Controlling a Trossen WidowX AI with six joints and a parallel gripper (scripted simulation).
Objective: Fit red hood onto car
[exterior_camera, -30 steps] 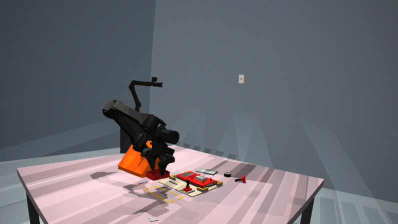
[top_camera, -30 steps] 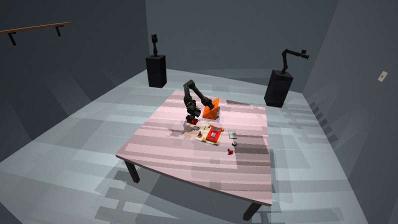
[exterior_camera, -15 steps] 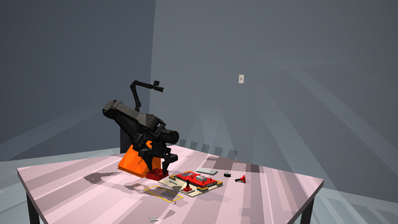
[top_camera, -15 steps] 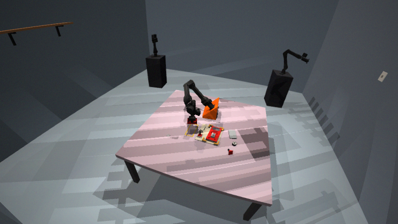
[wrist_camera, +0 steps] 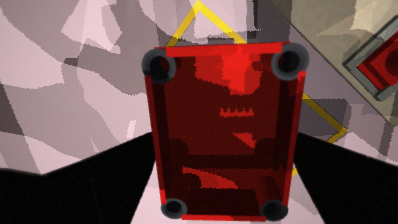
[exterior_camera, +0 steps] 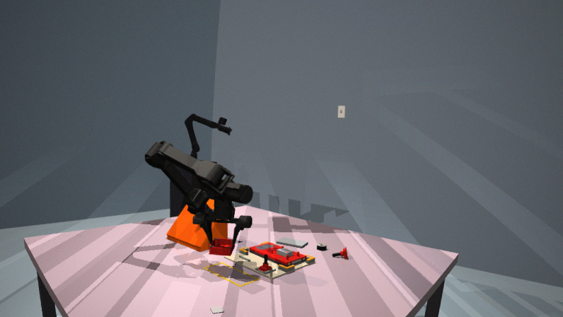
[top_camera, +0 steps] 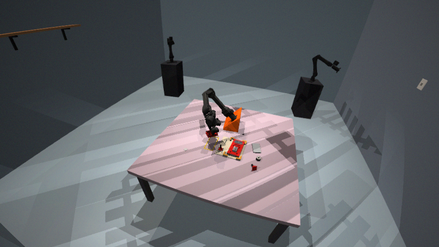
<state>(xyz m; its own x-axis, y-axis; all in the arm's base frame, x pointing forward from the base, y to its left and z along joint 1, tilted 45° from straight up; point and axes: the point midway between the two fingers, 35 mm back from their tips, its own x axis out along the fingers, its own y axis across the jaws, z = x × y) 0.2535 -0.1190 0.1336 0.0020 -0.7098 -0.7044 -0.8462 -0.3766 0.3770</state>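
The pink table (top_camera: 190, 171) (exterior_camera: 165, 283) is the biggest thing; next is the car chassis (top_camera: 231, 151) (exterior_camera: 257, 250), sitting in its jig (top_camera: 240, 158) (exterior_camera: 274, 274) with the engine block (top_camera: 235, 148) (exterior_camera: 284, 251) in place; smaller is the red hood (top_camera: 210, 134) (exterior_camera: 220, 250) (wrist_camera: 215, 142), squeezed between the two fingers of the gripper (top_camera: 213, 132) (exterior_camera: 223, 240) (wrist_camera: 222, 140) and held up beside the jig. The picking up looks done; the hood is not on the car yet; carrying it over, fitting holes on pegs, pushing it flat and letting go are left.
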